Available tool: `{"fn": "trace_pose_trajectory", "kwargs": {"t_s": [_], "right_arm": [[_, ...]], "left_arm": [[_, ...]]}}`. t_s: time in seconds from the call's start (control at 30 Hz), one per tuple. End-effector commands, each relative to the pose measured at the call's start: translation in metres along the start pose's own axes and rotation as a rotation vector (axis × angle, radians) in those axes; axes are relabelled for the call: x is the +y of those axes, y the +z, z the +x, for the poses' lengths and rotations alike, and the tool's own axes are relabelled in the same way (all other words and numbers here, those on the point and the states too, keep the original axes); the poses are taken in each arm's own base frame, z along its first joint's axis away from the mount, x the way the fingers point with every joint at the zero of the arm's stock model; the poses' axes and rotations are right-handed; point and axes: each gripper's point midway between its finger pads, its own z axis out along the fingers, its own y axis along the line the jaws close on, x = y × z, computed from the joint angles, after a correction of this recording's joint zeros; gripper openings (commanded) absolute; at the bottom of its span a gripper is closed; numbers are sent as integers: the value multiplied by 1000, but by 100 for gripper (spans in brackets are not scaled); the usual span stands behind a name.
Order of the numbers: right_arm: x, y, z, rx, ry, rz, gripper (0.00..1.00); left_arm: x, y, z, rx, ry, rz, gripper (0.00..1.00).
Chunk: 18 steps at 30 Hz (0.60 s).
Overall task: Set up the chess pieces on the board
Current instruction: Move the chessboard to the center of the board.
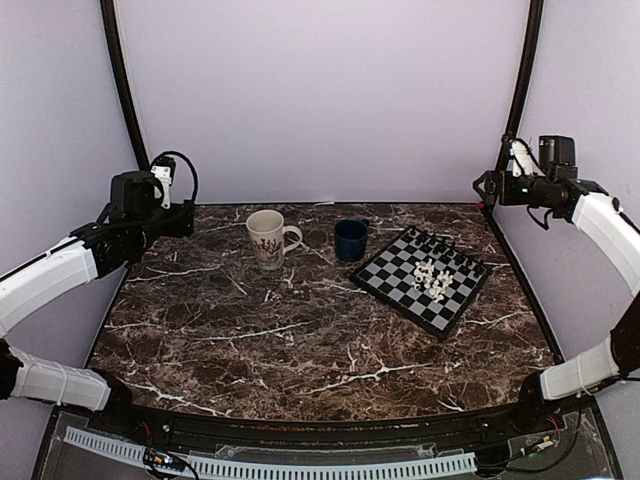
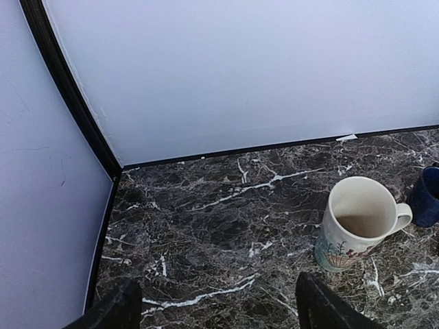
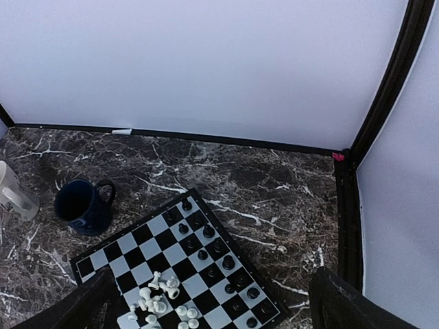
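Right claw (image 3: 209, 296) agape; board (image 3: 147, 236) diamond-wise, one corner toward the arms.

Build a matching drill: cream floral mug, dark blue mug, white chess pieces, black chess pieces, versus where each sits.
1. cream floral ceramic mug
2. dark blue mug
3. white plastic chess pieces
4. black plastic chess pieces

A. in rows along one edge of the checkered board
B. heaped mid-board
C. just beside the board
D. farthest left

Pairs: 1-D, 2-C, 3-B, 4-A
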Motion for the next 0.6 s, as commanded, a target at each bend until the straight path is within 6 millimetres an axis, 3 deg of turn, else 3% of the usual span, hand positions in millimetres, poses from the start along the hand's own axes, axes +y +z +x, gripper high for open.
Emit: {"fn": "trace_pose_trajectory", "kwargs": {"t_s": [0.0,0.17,0.3,0.43,0.57], "right_arm": [[-17,12,5,-19,7,27,97],[-44,32,20,82,15,73,91],[-67,57,34,174,44,91,68],[-88,78,41,213,29,131,46],[-108,97,59,280,9,179,27]], "left_arm": [[-5,8,-3,-67,-29,76,78],[-22,12,5,-79,-6,193,67],[-48,10,4,-83,27,327,46],[-90,3,7,-71,74,490,16],[-140,-8,16,-29,133,649,4]]}}
